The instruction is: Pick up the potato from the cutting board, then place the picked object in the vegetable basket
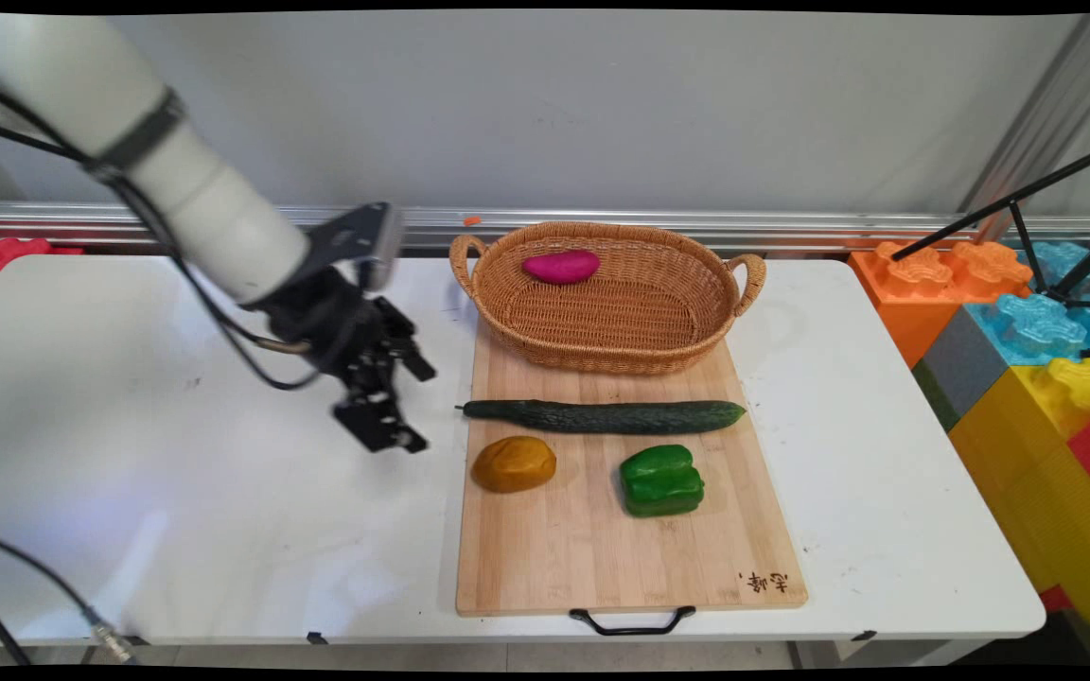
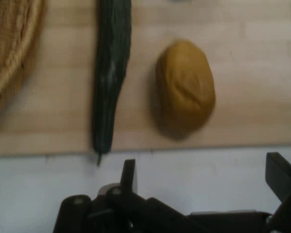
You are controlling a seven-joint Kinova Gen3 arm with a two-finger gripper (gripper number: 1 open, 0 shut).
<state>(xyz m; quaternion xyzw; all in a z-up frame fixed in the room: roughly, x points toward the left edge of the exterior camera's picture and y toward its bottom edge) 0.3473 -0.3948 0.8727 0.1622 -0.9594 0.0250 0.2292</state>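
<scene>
- Though near the brown, egg-shaped potato-like lump (image 1: 513, 463), black two-finger gripper (image 1: 399, 402) hangs over bare white table (image 1: 176, 473), just left of the long bamboo cutting board (image 1: 602, 549); fingers spread wide, nothing between them.
- Seen from the hand: both fingertips (image 2: 129, 174) well apart at the bottom, with the lump (image 2: 185, 87) and the stem end of the long dark green cucumber (image 2: 110, 73) just past the board's edge (image 2: 184, 141), and a corner of the oval wicker basket (image 2: 9, 53).
- Seen only from above: glossy green bell pepper (image 1: 660, 480) right of the lump, magenta sweet potato (image 1: 561, 267) inside the two-handled basket (image 1: 606, 345), black handle (image 1: 632, 621) at the board's near end, big coloured toy blocks (image 1: 1028, 350) off the table's right.
- Cucumber (image 1: 604, 416) lying crosswise on the board, long axis left to right, thin stem tip toward the gripper, between basket and lump.
</scene>
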